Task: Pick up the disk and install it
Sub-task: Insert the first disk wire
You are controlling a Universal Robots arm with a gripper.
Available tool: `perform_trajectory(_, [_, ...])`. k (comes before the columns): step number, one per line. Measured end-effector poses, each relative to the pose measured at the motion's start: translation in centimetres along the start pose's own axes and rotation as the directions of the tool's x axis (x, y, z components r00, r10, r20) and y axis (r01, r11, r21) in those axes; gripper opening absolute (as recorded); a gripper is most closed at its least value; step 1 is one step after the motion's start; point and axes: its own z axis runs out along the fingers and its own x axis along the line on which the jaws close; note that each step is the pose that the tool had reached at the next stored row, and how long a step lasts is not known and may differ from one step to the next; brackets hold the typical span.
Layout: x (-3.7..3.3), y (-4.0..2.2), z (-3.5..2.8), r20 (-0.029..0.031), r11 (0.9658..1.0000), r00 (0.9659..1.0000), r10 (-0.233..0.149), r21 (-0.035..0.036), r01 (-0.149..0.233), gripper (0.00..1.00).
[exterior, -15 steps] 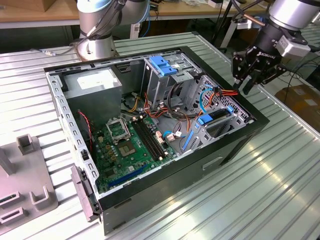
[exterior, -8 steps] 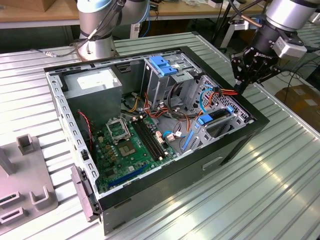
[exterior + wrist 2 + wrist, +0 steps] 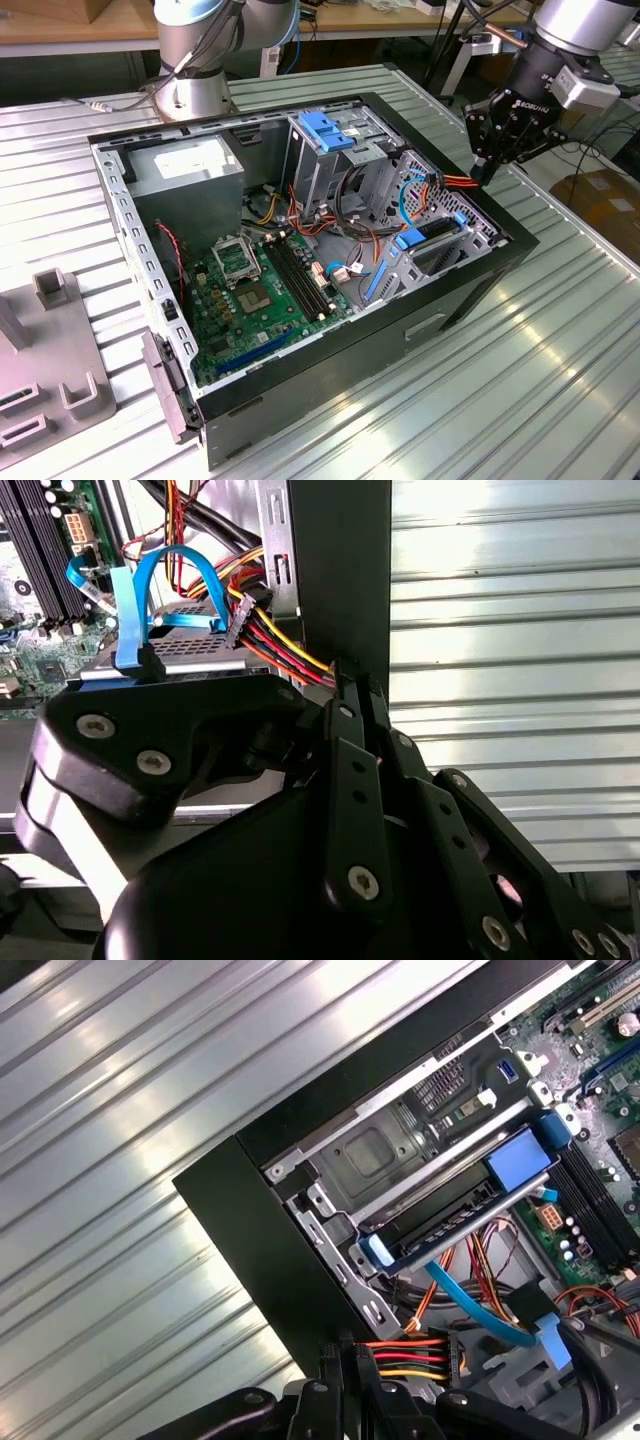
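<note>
Hovering claw (image 3: 481, 176) above case rim (image 3: 512, 224), disk (image 3: 440, 233) seated inside

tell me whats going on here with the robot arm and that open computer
A robot arm's black pincer hangs shut, holding a coloured power cable, over the open black computer case at the exterior view's right. The flat dark grey hard drive with bright blue plastic rails lies in the metal drive bay just below, apart from the pincer. Whether it is fully seated cannot be told.
</note>
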Motion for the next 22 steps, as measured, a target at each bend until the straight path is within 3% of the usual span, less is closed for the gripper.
perform_trajectory(10, [-0.23,0.16,0.08,0.0017,0.9971,0.9971,0.077,-0.0003,-0.077,0.16])
perform_trajectory(17, [-0.56,0.4,0.09,0.0018,0.9967,0.9967,0.082,-0.0003,-0.082,0.16])
perform_trajectory(19, [-0.65,0.45,0.1,0.0021,0.9957,0.9957,0.093,-0.0003,-0.093,0.16])
perform_trajectory(22, [-0.71,0.49,0.21,0.0027,0.9917,0.9917,0.129,-0.0006,-0.129,0.16])
